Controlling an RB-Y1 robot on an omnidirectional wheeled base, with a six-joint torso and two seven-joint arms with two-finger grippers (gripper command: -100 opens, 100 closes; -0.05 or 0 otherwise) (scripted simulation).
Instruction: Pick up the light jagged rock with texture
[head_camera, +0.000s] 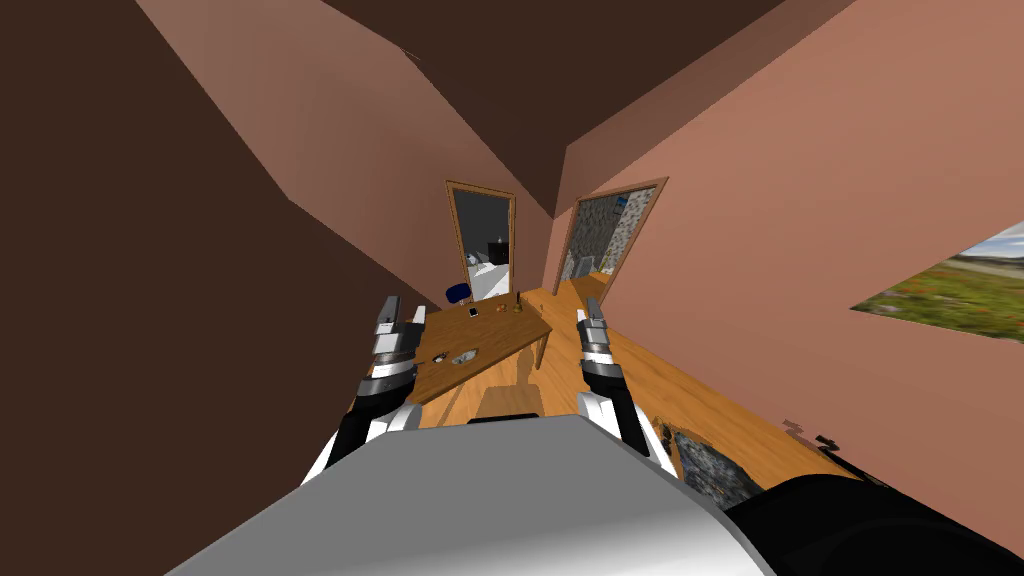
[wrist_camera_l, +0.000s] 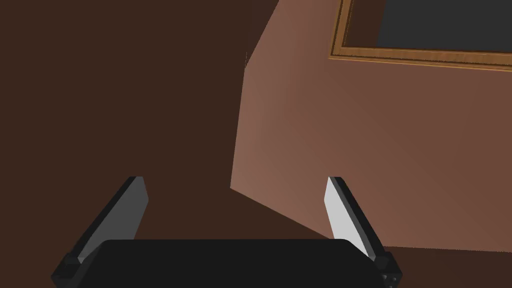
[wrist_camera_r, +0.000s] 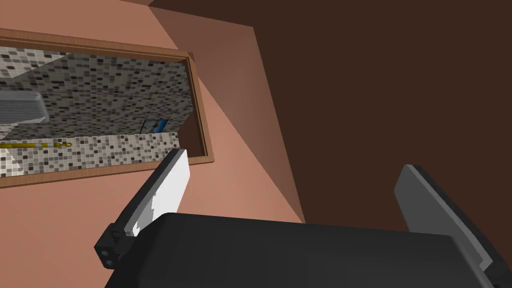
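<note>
Left gripper (wrist_camera_l: 235, 212): fingers well apart with nothing between them. The arm is raised in front of the torso, by the left side of the wooden table (head_camera: 500, 335). Right gripper (wrist_camera_r: 300, 200): also spread and empty, raised just off the table's right edge. Neither is close to any object. A small pale grey rock (head_camera: 463, 354) lies on the tabletop close to the near edge, nearer the left gripper. I judge it to be the task's item, though it is too small to confirm its texture. A smaller dark item (head_camera: 438, 357) sits just beside it. Farther back stand a white object (head_camera: 473, 312) and a thin dark upright object (head_camera: 517, 298), and a blue chair (head_camera: 458, 292) sits beyond the far side. By my reading the step in hand is the approach, with no reach yet made. Risks noted:
- The neighbouring item may be taken for the rock, given how close they lie.
- The blade fingers may slip if they close on jagged points rather than flatter faces.
- A careless descent may strike the table edge or push the rock off the near side.
</note>
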